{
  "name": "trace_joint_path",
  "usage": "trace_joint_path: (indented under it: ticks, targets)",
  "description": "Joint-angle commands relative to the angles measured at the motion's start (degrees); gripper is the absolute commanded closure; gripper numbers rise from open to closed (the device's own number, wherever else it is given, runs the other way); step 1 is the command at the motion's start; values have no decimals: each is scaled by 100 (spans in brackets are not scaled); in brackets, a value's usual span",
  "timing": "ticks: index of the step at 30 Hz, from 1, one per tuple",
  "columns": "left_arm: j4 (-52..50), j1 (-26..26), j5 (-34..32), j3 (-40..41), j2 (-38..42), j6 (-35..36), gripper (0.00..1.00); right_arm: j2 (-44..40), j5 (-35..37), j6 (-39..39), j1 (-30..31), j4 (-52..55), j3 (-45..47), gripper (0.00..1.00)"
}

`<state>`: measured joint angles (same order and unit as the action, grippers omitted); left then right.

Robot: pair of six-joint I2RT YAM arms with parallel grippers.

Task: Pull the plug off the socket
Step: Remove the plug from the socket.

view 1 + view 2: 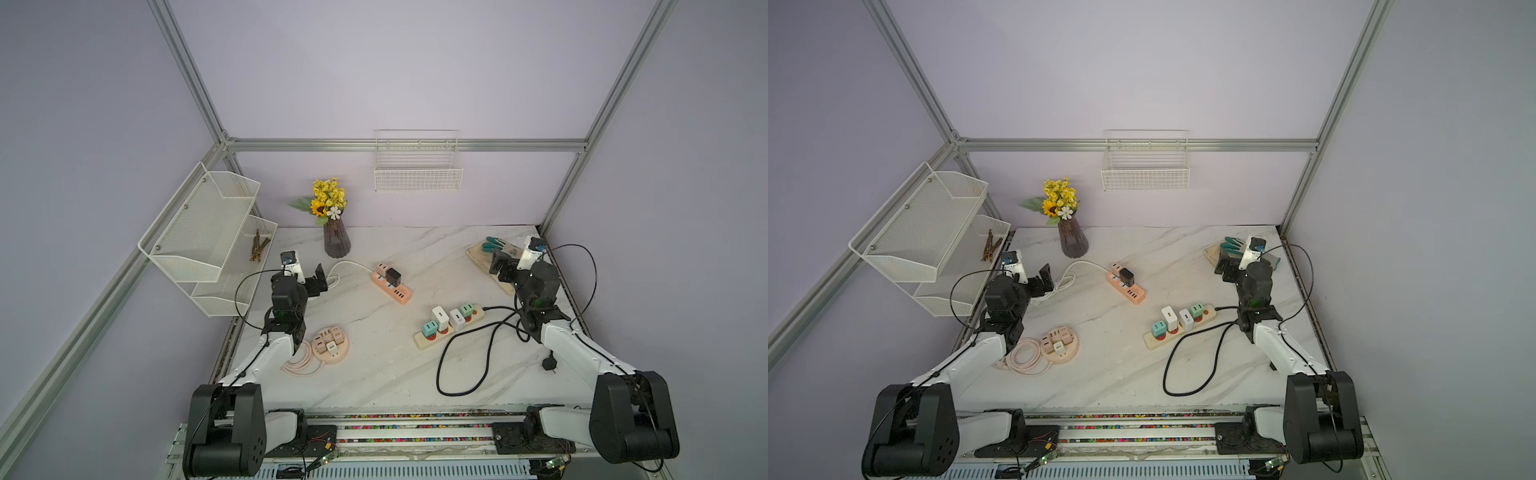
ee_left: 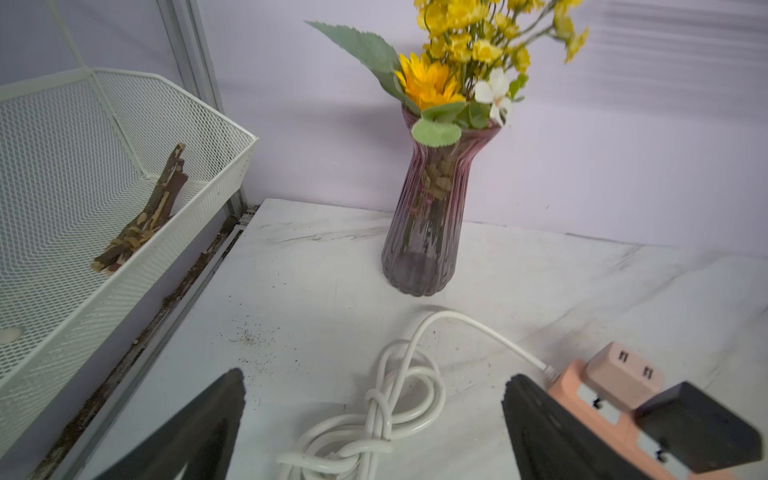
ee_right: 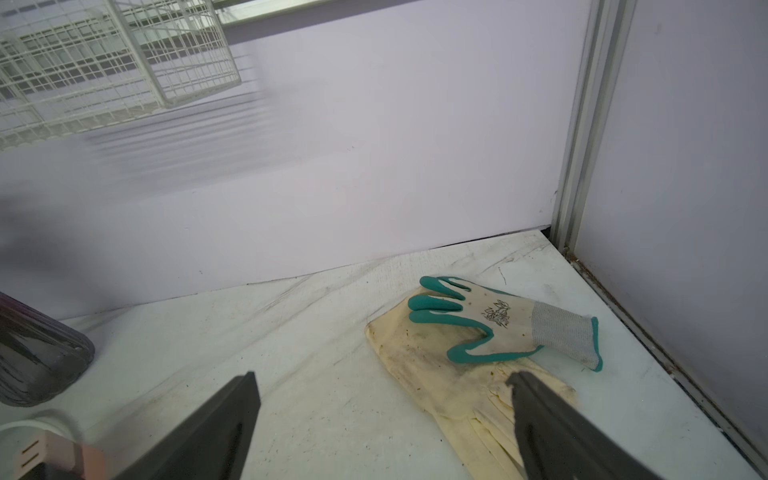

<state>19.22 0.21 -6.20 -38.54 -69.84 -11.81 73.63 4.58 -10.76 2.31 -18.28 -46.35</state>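
A black plug (image 1: 393,276) sits in a pink power strip (image 1: 399,291) at mid-table, beside a pink adapter (image 1: 382,267); the left wrist view shows the plug (image 2: 698,428) and strip (image 2: 582,399) just beyond one fingertip. A beige strip (image 1: 451,328) carries white and teal plugs (image 1: 440,318). A round pink socket (image 1: 330,340) holds several small plugs. My left gripper (image 1: 319,282) (image 2: 376,378) stands open above the strip's coiled white cord (image 2: 390,399). My right gripper (image 1: 500,262) (image 3: 384,376) is open over a glove and cloth at the far right, holding nothing.
A purple vase of yellow flowers (image 1: 336,241) stands at the back. A white mesh rack (image 1: 203,237) lines the left wall, and a wire basket (image 1: 417,166) hangs on the back wall. A teal glove (image 3: 498,320) lies on a cloth (image 3: 415,361). A black cable (image 1: 469,361) loops near the front.
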Motion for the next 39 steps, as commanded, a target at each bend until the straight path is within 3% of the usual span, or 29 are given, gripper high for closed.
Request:
trace_joint_path:
  ticks: [1,5,12,16,21,26,32,39]
  targets:
    - [-1710,-21,31,-855,181,-1105,0,127,10,-619,-19,2459,-1004,1]
    - [-3578,-21,157,-2066,88,-1521,0,247,102,-1262,-37,3639,-1792,1]
    - [-3968,240,1856,-2184,51,-2197,0,281,-1319,-1332,-73,3591,-1718,1]
    - [-4836,230,2428,-2580,-380,-1827,0,483,-1679,-1617,115,4011,-1676,0]
    - [-5731,111,2009,-2503,-654,-1489,2,466,-1303,-1584,815,4449,-1569,0]
    - [-6390,-107,944,-2257,-497,-1300,17,284,-1097,-1499,1707,4476,-1392,0]
    - [-6938,-359,527,-1740,-184,-1378,40,203,-888,-1587,2472,4418,-1224,0]
    - [-7058,-948,303,-1536,-245,-1756,48,390,-311,-1499,3013,4361,-1206,0]
